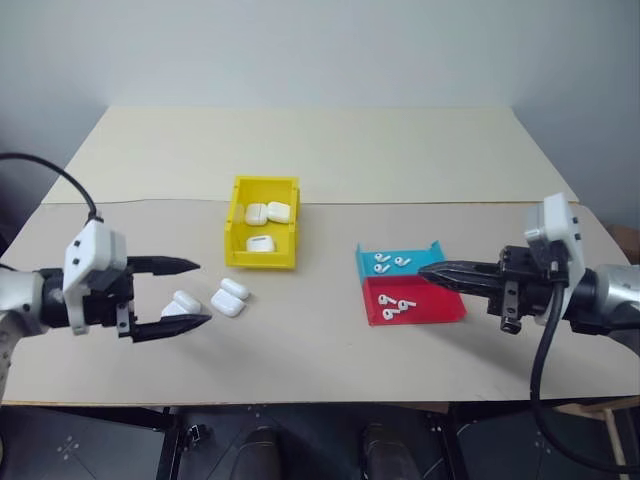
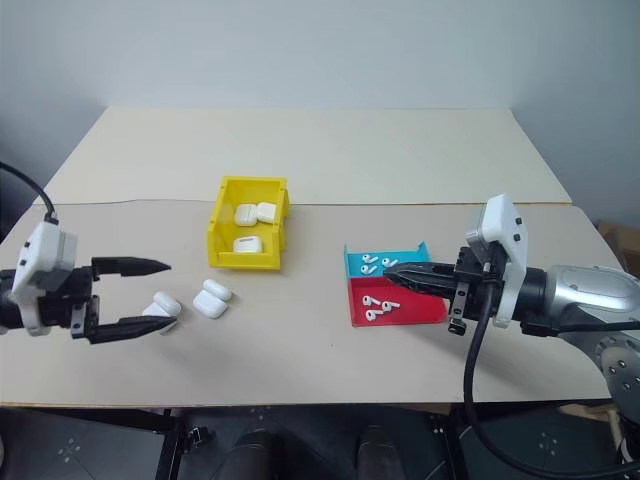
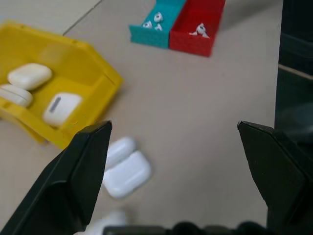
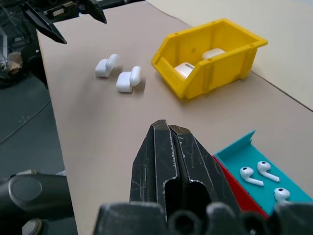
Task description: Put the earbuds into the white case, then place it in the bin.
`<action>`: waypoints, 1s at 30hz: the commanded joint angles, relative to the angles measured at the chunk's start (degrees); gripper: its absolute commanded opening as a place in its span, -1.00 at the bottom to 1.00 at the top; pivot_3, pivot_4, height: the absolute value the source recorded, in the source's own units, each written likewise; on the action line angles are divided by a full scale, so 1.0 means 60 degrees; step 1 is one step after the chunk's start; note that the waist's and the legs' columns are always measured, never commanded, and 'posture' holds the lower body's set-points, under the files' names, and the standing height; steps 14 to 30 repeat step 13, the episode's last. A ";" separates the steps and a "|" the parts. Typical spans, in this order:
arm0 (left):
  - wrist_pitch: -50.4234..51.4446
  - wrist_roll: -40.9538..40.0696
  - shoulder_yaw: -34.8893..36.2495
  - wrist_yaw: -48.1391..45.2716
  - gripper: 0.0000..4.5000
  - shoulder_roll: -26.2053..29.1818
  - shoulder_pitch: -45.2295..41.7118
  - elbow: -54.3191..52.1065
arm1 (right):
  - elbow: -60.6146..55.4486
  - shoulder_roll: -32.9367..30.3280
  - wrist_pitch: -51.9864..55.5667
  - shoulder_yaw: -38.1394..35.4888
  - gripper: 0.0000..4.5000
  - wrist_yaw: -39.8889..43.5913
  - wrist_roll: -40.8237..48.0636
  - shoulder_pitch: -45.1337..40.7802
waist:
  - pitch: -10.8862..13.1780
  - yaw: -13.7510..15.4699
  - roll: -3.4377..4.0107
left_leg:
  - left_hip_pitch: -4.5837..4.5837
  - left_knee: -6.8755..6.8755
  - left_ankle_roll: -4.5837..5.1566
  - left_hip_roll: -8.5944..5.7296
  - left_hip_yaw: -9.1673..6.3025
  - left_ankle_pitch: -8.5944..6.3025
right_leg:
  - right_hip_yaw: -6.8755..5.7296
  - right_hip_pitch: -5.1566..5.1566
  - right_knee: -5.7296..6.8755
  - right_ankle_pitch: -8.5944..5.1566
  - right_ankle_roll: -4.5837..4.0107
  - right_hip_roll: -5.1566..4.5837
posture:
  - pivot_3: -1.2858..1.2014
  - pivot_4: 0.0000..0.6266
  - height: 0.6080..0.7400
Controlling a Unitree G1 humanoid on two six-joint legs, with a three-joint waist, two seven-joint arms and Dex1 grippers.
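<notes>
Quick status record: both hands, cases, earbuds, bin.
left hand: open, empty, low over the table beside the loose cases
right hand: shut, holding nothing visible, tips over the trays
yellow bin: three white cases inside
cases on table: two, left of the bin's front, one between the left hand's fingers, not gripped
teal tray: three earbuds
red tray: three earbuds
table: beige top
</notes>
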 commanded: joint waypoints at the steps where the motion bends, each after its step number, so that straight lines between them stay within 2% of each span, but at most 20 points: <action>1: 0.0228 -0.0427 0.0565 0.0252 0.98 0.0174 -0.0008 -0.0527 | -0.0174 -0.0208 -0.0650 -0.0245 -1.00 0.0563 -0.0311 0.0082 | 0.0000 0.0024 -0.0001 | -0.0002 0.0000 0.0000 0.0000 0.0000 0.0000 | 0.0000 -0.0001 -0.0001 0.0000 0.0000 0.0000 | 0.03 -0.52 1.00; 11: 0.0726 -0.1866 0.0621 0.0872 0.98 -0.0069 -0.0846 -0.0567 | 0.0042 -0.0274 -0.0928 -0.0536 -1.00 0.1133 -0.0258 0.0109 | 0.0000 0.0030 -0.0009 | 0.0003 0.0001 0.0001 0.0000 0.0002 -0.0001 | 0.0004 0.0000 0.0004 0.0000 0.0000 0.0002 | 0.03 -0.52 1.00; 30: 0.0635 -0.1766 0.0545 0.0871 0.98 0.0013 -0.0838 -0.0671 | 0.0119 -0.0272 -0.0957 -0.0449 -1.00 0.1164 -0.0361 0.0070 | 0.0000 0.0029 -0.0010 | 0.0006 0.0000 0.0002 -0.0001 0.0004 -0.0001 | 0.0006 0.0001 0.0004 0.0000 0.0000 0.0001 | 0.03 -0.52 1.00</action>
